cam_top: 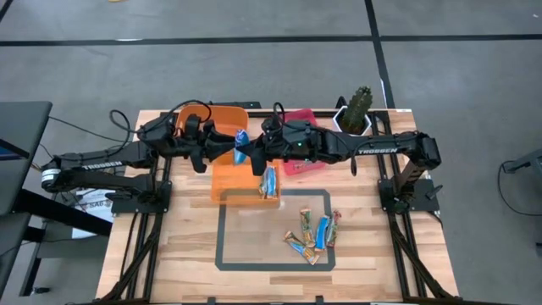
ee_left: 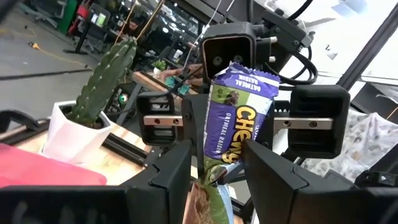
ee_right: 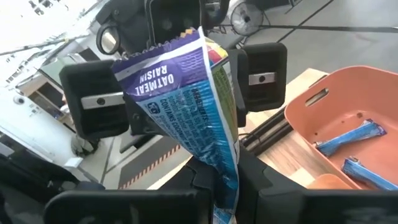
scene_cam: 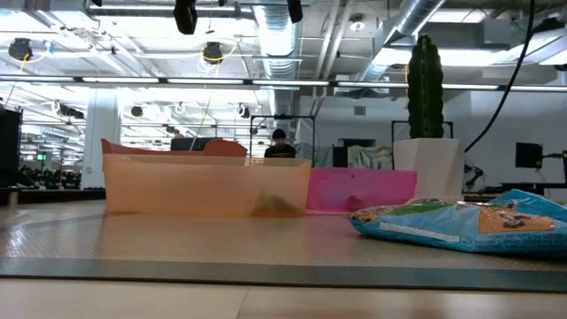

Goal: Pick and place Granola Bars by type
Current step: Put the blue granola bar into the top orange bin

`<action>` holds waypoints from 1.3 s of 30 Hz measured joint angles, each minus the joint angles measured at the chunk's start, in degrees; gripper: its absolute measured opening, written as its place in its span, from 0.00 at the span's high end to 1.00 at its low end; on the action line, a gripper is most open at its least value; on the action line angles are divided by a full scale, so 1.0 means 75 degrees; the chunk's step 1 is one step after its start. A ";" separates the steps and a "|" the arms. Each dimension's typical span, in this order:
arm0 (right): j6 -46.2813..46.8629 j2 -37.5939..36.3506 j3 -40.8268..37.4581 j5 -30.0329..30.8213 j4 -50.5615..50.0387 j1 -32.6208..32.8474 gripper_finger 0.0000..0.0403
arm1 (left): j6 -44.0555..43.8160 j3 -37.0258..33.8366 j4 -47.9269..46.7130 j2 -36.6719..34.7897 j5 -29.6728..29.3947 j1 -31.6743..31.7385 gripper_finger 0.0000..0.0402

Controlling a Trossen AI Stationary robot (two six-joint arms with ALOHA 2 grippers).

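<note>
A blue-and-purple granola bar (cam_top: 241, 144) stands nearly upright in the air over the orange bin (cam_top: 222, 174), between my two grippers, which face each other. My left gripper (cam_top: 230, 146) (ee_left: 217, 171) comes in from the table's left and is part open around the bar. My right gripper (cam_top: 256, 152) (ee_right: 221, 182) comes in from the right and is shut on the same bar. Blue bars (ee_right: 348, 140) lie inside the orange bin. Several loose bars (cam_top: 313, 235), blue and multicoloured, lie flat on the table inside a taped rectangle. My left gripper has the bar's crumpled lower end (ee_left: 214, 177) between its two parted fingers, coming level from the table's left. The bar is lifted clear and rises tilted above the fingers, printed front towards this wrist. My right gripper pinches the same bar at its narrowed lower end (ee_right: 225, 177) between its two fingers, level from the table's right. The bar's back faces this wrist, and its top end (ee_right: 161, 68) stands above the fingers.
The pink bin (cam_top: 301, 140) sits right of the orange bin, under the right arm. A cactus in a white pot (cam_top: 356, 110) stands at the far right. A dark taped rectangle (cam_top: 222, 237) marks the table's near middle. One bar (scene_cam: 461, 221) lies close to the low camera.
</note>
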 joint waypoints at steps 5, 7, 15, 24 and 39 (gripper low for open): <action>0.0128 0.0000 -0.0003 -0.0033 0.0170 -0.0040 0.95 | 0.0336 0.0000 0.0051 0.0000 0.0010 0.0000 0.66; 0.0133 0.0000 -0.0003 -0.0041 0.0258 -0.0040 0.95 | 0.0488 0.0000 0.0053 -0.0003 0.0096 0.0000 0.66; 0.0145 0.0000 -0.0003 -0.0224 0.0385 -0.0066 0.95 | 0.0761 0.0000 -0.0031 0.0000 0.0136 -0.0006 0.66; 0.0098 0.0000 -0.0006 -0.0645 0.0427 -0.0060 0.96 | 0.0779 0.0000 -0.0107 0.0000 0.0124 -0.0003 0.66; -0.0134 0.0000 -0.0006 -0.1204 0.0046 0.0142 0.96 | 0.0664 0.0000 -0.0034 -0.0003 0.0084 0.0000 0.66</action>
